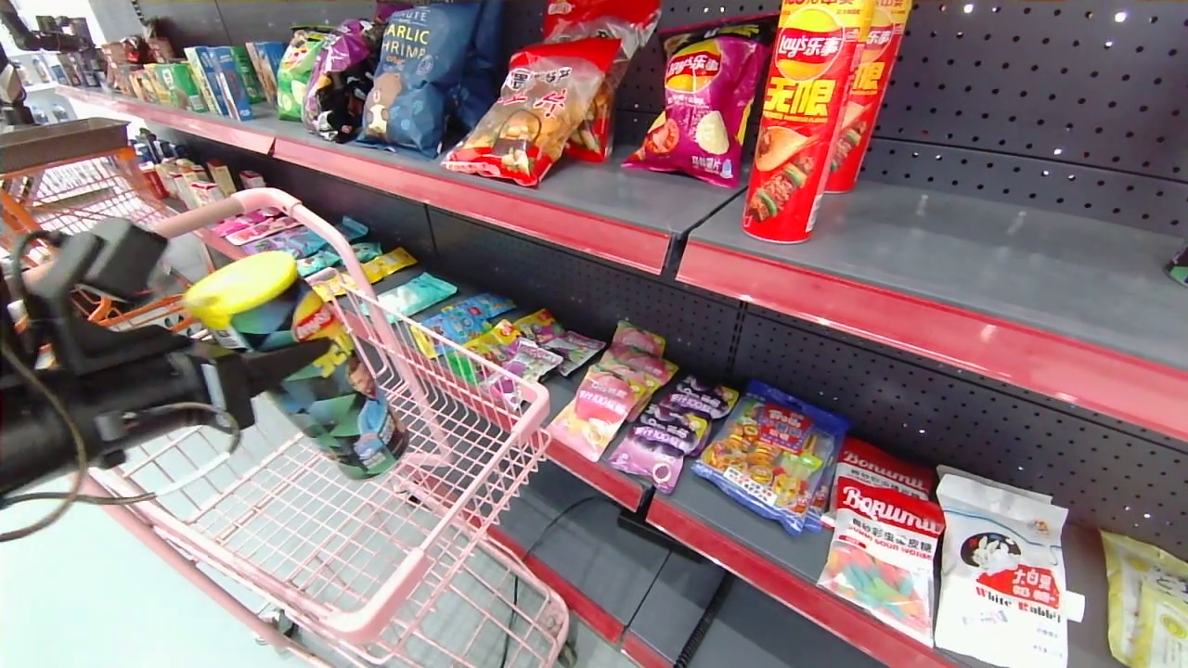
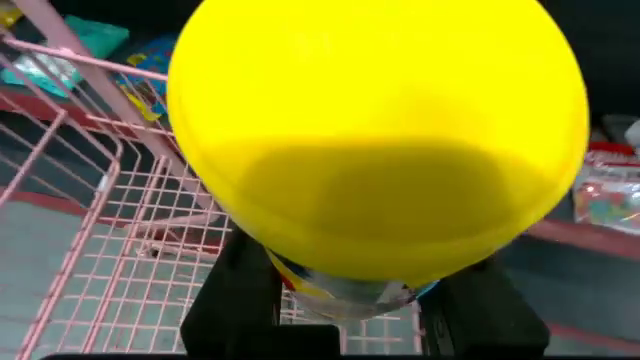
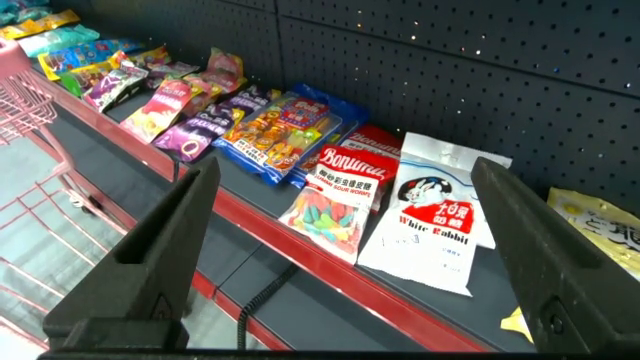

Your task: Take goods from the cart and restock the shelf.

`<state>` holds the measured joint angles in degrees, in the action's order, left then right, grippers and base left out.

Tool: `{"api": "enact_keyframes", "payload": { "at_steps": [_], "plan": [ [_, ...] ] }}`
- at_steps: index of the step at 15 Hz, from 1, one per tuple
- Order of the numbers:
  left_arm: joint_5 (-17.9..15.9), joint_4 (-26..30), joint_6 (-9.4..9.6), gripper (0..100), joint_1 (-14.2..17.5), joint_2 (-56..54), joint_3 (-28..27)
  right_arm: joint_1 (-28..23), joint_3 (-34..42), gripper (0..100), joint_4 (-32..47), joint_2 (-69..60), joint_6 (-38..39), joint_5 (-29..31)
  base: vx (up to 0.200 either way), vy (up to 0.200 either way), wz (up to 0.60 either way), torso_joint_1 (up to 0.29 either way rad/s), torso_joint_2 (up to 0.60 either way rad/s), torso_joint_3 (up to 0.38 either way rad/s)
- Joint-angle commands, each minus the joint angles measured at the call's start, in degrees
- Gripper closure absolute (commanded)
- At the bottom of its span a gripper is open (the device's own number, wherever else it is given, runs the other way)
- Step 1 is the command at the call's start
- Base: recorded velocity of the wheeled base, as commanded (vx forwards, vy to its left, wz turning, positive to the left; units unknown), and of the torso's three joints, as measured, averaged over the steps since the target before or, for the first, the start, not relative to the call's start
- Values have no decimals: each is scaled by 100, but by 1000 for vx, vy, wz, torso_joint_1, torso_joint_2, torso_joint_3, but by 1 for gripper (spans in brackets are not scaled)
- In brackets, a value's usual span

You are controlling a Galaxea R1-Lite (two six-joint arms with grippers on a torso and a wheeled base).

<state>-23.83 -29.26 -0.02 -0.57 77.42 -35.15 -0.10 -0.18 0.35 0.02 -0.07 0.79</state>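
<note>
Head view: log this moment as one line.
left gripper: shut on yellow-lidded canister, over pink cart | right gripper: open, empty

The can [image 1: 325, 404] in the black left gripper [image 1: 297, 366] has a yellow lid [image 2: 380, 130] and a blue, green and black patchwork wrap. Under it the cart [image 1: 531, 397] is a pink wire grid. Ahead of the black right gripper [image 3: 340, 270] lies a white bag [image 3: 435, 215] on a grey, red-edged shelf [image 3: 260, 213].
</note>
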Motion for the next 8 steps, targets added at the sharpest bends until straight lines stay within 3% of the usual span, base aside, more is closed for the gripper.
{"api": "enact_keyframes", "payload": {
  "at_steps": [1, 4, 6, 8],
  "plan": [
    [265, 1678, -384, 100, 365, -2891, -168, 1, 1, 0, 0, -2, -1, 0, 0, 0, 0, 0, 0, 0],
    [1100, 1739, -375, 100, 426, -3427, -36, 1, 1, 0, 0, -2, 16, 0, 0, 0, 0, 4, -19, -12],
    [1399, 1968, -375, 100, 426, -3585, 25, 1, 1, 0, 0, -2, -1, 0, 0, 0, 0, 90, -317, -217],
    [1487, 2161, -367, 100, 426, -3726, 140, 1, 1, 0, 0, 6, -10, 0, 0, 0, 0, 141, -447, -303]
  ]
}}
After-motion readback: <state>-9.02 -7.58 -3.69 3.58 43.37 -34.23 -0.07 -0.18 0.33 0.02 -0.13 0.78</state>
